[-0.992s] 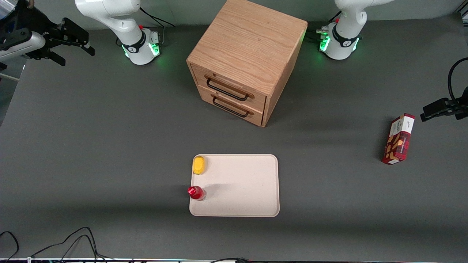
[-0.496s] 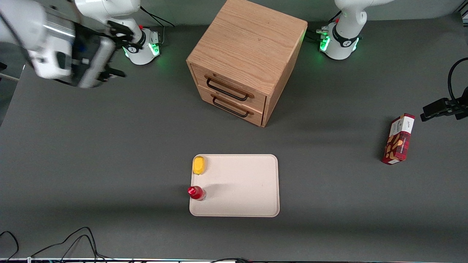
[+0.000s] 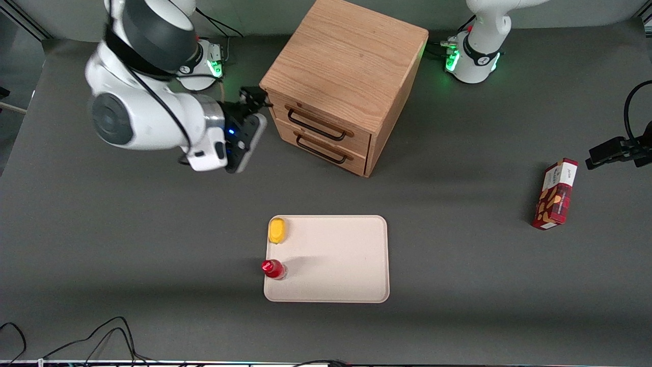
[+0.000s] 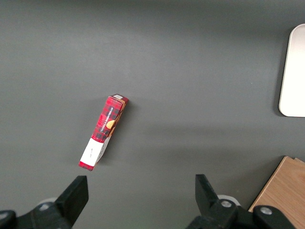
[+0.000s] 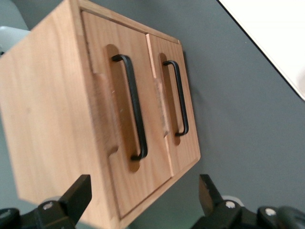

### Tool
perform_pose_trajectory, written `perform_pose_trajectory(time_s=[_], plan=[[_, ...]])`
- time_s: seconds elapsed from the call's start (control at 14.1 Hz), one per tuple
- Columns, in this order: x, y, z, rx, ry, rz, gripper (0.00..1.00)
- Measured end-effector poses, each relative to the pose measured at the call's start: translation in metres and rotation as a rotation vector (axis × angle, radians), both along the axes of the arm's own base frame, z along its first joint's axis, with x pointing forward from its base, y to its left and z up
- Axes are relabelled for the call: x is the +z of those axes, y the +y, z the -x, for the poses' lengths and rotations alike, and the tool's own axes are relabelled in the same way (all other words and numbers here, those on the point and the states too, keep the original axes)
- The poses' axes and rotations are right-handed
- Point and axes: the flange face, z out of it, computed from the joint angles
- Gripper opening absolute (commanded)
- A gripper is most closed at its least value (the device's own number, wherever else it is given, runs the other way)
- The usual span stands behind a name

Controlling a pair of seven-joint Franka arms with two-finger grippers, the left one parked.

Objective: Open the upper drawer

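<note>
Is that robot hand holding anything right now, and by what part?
Nothing is held. The gripper hangs with jaws open beside the cabinet, in front of the upper drawer, not touching its black handle.

Your dark grey table carries a wooden cabinet farthest from the front camera and a pale tray nearer to it. A red plaid carton lies flat toward the parked arm's end. Above the table the gripper hangs beside the cabinet's front corner, fingers spread.
</note>
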Motion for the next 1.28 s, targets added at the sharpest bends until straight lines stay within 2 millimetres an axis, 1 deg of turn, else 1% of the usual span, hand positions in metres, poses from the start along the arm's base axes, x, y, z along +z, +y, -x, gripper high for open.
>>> perform_pose_trajectory(time_s=[0.07,0.21,0.43,0.64,0.92,1.06,1.28], plan=[[-0.016,0.013,-0.001,0.017,-0.007,0.002,1.00],[-0.044,0.034,-0.004,0.032,-0.019,-0.005,1.00],[-0.071,0.050,0.000,0.031,-0.029,-0.017,1.00],[-0.088,0.063,0.014,0.044,-0.024,-0.015,1.00],[-0.107,0.069,0.024,0.045,-0.020,-0.010,1.00],[-0.112,0.071,0.026,0.037,-0.031,-0.014,1.00],[-0.114,0.076,0.027,0.028,-0.052,-0.027,1.00]])
